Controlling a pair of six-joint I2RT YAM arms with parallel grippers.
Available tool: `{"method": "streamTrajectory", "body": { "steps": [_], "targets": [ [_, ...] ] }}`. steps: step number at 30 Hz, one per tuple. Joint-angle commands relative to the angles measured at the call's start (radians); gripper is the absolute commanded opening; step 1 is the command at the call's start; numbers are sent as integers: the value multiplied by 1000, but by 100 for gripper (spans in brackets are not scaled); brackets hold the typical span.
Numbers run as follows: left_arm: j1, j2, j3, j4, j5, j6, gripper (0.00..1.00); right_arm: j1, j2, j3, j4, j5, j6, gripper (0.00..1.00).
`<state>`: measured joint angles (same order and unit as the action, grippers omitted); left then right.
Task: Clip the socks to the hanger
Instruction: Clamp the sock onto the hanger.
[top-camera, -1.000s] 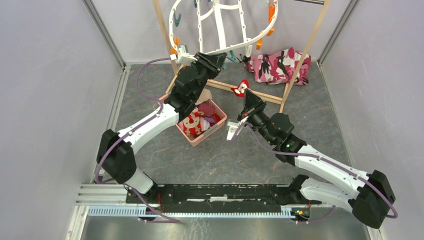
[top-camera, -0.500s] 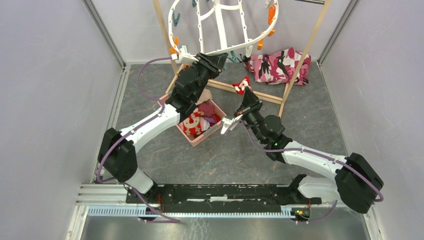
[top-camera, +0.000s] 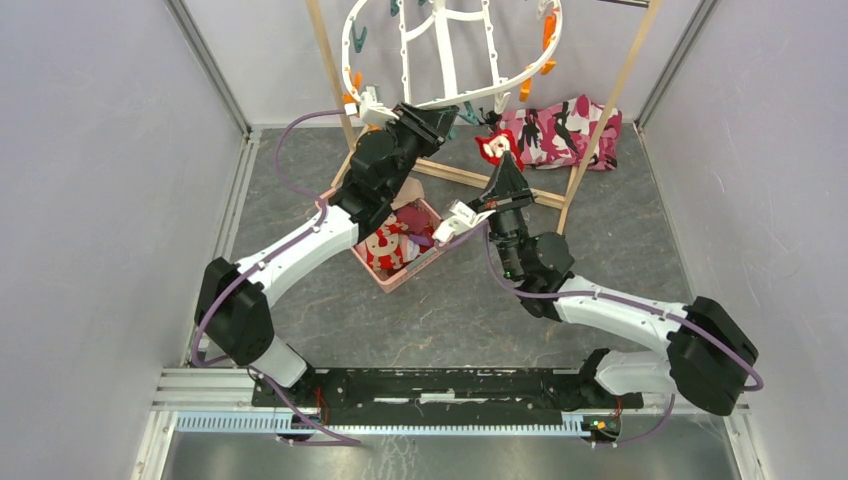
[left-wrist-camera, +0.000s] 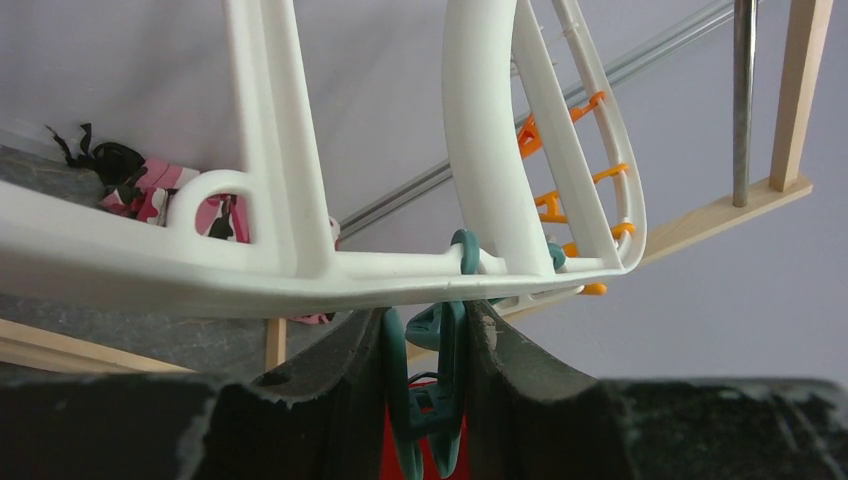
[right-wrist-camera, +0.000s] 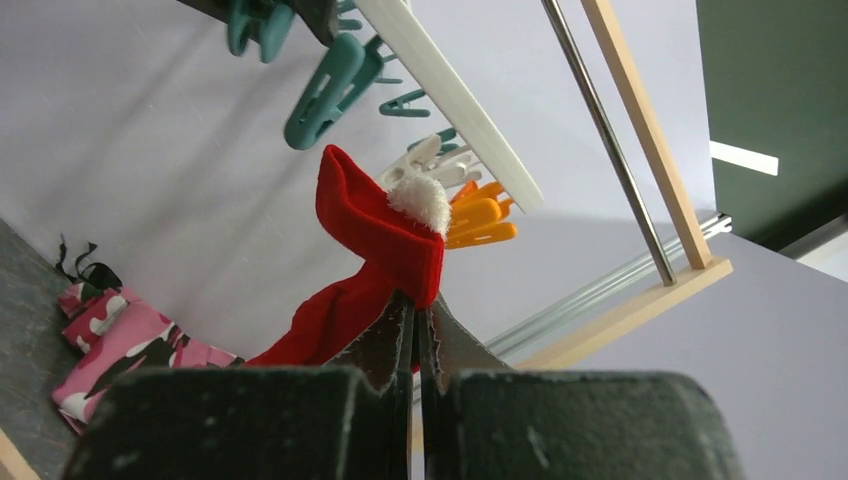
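Observation:
The white oval hanger (top-camera: 440, 60) hangs at the back, with orange and teal pegs along its rim. My left gripper (top-camera: 440, 113) is raised to its near rim and is shut on a teal peg (left-wrist-camera: 430, 385), squeezing it just under the frame (left-wrist-camera: 250, 275). My right gripper (top-camera: 503, 165) is shut on a red sock (top-camera: 492, 148) with a white tuft and holds it up just right of the left gripper, below the rim. In the right wrist view the sock (right-wrist-camera: 385, 235) stands above the fingers, under teal pegs (right-wrist-camera: 320, 95).
A pink basket (top-camera: 438, 255) with more red and purple socks sits on the grey table under the left arm. A pink, black and white cloth (top-camera: 560, 130) lies at the back right. A light wooden pole rack (top-camera: 600, 110) frames the hanger.
My right gripper has lifted the red sock up and back towards the hanger's near rim. The left gripper has stayed at the rim.

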<state>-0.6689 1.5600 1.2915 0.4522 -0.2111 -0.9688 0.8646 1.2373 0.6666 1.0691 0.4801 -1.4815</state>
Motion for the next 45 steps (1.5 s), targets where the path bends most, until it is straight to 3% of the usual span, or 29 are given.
{"method": "streamTrajectory", "body": {
  "steps": [1,8,21,45],
  "targets": [
    [-6,-32,-6,-43,-24,-60,5,22,56,36,123,67,36,0],
    [-13,-30,-10,-51,-38,-114,5,32,101,32,162,61,27,0],
    [-43,-10,29,-211,-162,-219,5,57,171,81,284,46,-27,0],
    [-35,8,137,-425,-157,-416,6,71,188,56,361,-18,-71,0]
  ]
}}
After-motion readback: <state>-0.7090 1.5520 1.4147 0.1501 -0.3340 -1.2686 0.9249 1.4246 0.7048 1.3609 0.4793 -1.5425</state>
